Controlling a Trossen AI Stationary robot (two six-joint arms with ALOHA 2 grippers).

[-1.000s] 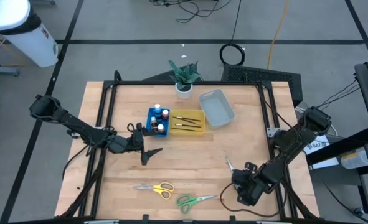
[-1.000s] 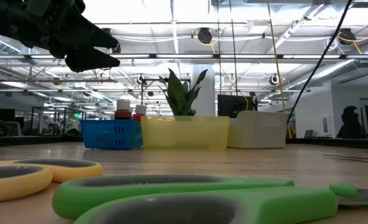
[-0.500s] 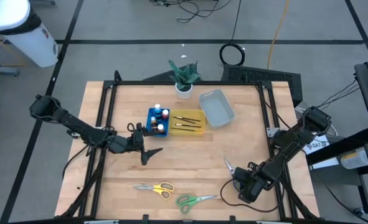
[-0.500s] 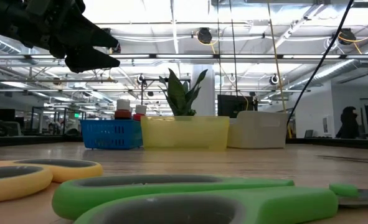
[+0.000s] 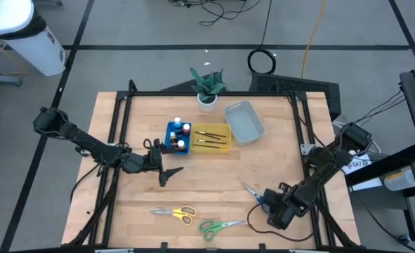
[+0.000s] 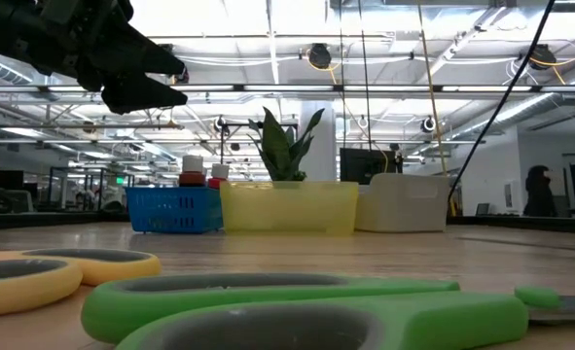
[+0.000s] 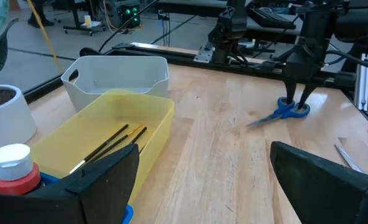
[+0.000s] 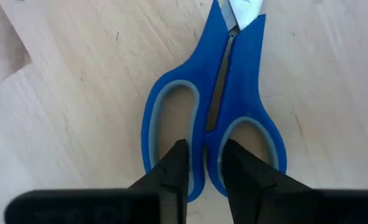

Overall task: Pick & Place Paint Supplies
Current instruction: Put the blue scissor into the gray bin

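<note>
Blue-handled scissors lie on the table at the near right, blades pointing far-left. My right gripper stands over their handles, shut on them; it also shows in the left wrist view. My left gripper hangs open and empty above the table, near the blue tray that holds paint bottles. Thin brushes lie in the yellow tray. Yellow-handled scissors and green-handled scissors lie flat by the near edge. My right gripper pinches the scissors' handles at the inner bars of the two finger loops, one finger in each loop. The fingers come from above, pointing down. The scissors lie flat on the table, closed.
A light-grey tray stands right of the yellow one, and a potted plant sits at the far edge. Black frame rails run along the table's left and right sides. Bare wood lies in the table's middle.
My right gripper has come down and closed on the blue scissors. The scissors have turned about on the table: their blade tip has swung from pointing toward the far edge to pointing far-left.
</note>
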